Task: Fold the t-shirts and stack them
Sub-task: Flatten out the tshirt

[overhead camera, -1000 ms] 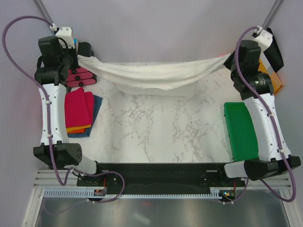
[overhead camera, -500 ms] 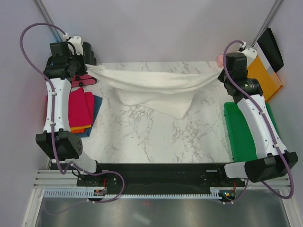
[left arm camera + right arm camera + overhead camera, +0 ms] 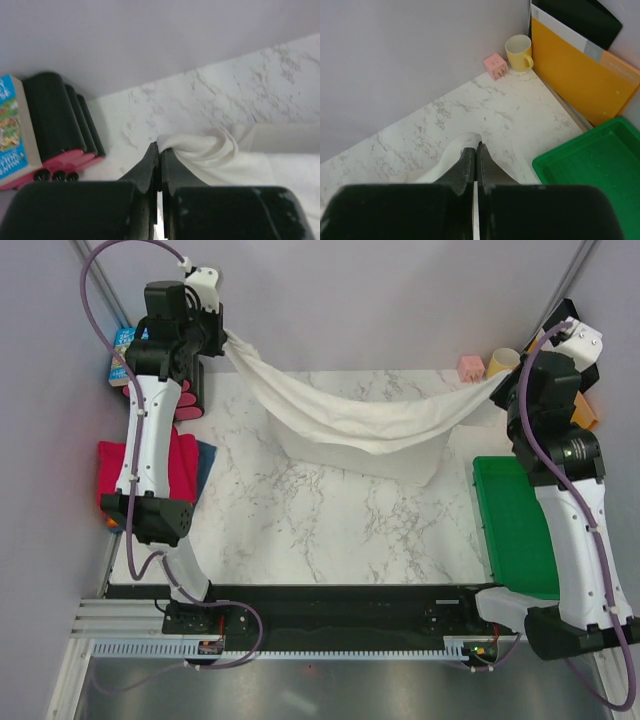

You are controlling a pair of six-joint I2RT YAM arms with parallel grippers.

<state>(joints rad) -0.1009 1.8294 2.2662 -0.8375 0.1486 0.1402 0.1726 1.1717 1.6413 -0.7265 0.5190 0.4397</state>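
Observation:
A large cream-white t-shirt (image 3: 350, 425) hangs stretched between both grippers above the back of the marble table, sagging in the middle with its lower edge near the tabletop. My left gripper (image 3: 222, 335) is raised at the back left, shut on one corner of the cloth (image 3: 200, 147). At the back right, my right gripper (image 3: 503, 383) is shut on the other corner (image 3: 462, 142). Folded magenta-pink (image 3: 180, 465), orange and blue (image 3: 205, 462) t-shirts lie stacked at the left edge, partly hidden behind the left arm.
A green tray (image 3: 515, 525) sits at the right edge. A yellow-orange folder (image 3: 580, 75), a yellow cup (image 3: 519, 51) and a pink cube (image 3: 495, 66) stand at the back right. Black-and-pink rolls (image 3: 60, 130) and a blue box (image 3: 12, 135) are at the back left.
Both arms have shifted the cream-white shirt at about the same height. The left gripper went to the right, the right gripper slightly to the right. The cloth hangs more steeply from the left.

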